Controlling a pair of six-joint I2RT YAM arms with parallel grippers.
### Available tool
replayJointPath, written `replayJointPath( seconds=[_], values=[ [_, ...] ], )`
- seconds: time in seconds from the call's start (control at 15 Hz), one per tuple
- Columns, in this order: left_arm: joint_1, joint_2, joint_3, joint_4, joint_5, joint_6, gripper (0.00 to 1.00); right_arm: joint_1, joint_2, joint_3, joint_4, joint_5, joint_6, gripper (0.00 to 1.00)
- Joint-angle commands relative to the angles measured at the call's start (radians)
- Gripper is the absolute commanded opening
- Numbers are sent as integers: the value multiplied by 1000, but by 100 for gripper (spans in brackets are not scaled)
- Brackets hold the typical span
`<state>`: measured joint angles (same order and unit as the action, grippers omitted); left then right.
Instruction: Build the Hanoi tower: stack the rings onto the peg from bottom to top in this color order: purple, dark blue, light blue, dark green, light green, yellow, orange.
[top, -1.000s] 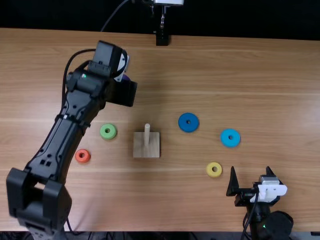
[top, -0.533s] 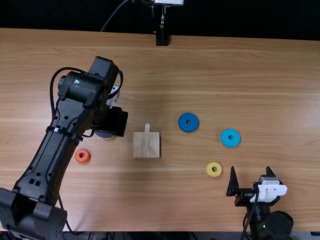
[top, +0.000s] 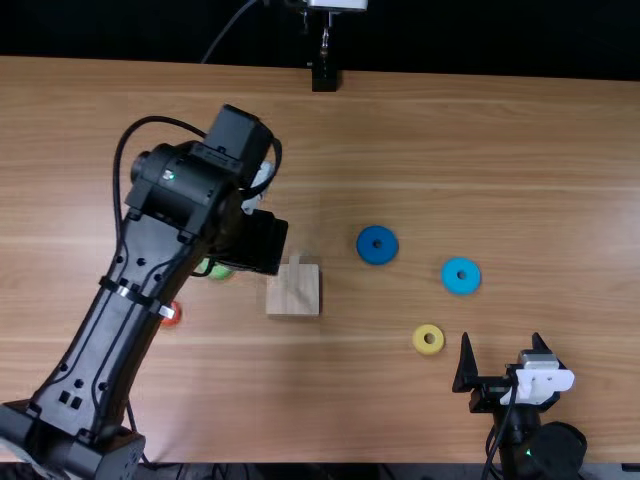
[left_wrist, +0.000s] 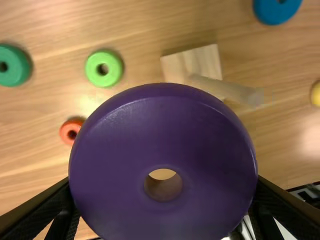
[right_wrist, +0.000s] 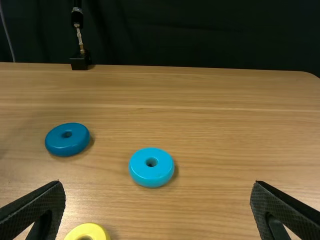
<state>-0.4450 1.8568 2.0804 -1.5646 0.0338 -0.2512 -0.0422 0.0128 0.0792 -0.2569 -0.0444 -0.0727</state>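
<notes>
Reference, pale wood-grained peg base (top: 285, 303) on streaked light-brown bench (top: 350, 400): plain dark blue ring (top: 366, 252), light blue ring (top: 451, 283) and yellow ring (top: 419, 343) right of it; light green ring (left_wrist: 92, 70), orange-red ring (left_wrist: 65, 133) and, farthest, dark green ring (left_wrist: 19, 67) left; solid purple ring (left_wrist: 162, 130) near it.

- The light brown wooden surface (top: 520, 140) is streaked with grain.
- One far corner (right_wrist: 309, 76) is rounded.
- The background is closed off by dark, folded cloth (right_wrist: 200, 32).
- At the far edge, a metal rod (right_wrist: 80, 40) is borne by a black block (right_wrist: 79, 62).
- A thin cable (top: 227, 33) is seen against the dark.
- Pale light is reflected by the wood.
</notes>
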Motion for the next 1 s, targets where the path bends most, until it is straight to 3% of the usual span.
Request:
replayJointPath(
  seconds=[0.0,0.93],
  values=[
    [-26,35,53,2,3,-36,6,-10,-13,-68,-75,-13,1,100],
    [-132,173,132,20,5,-62,7,-10,-13,-68,-75,-13,1,100]
  ],
)
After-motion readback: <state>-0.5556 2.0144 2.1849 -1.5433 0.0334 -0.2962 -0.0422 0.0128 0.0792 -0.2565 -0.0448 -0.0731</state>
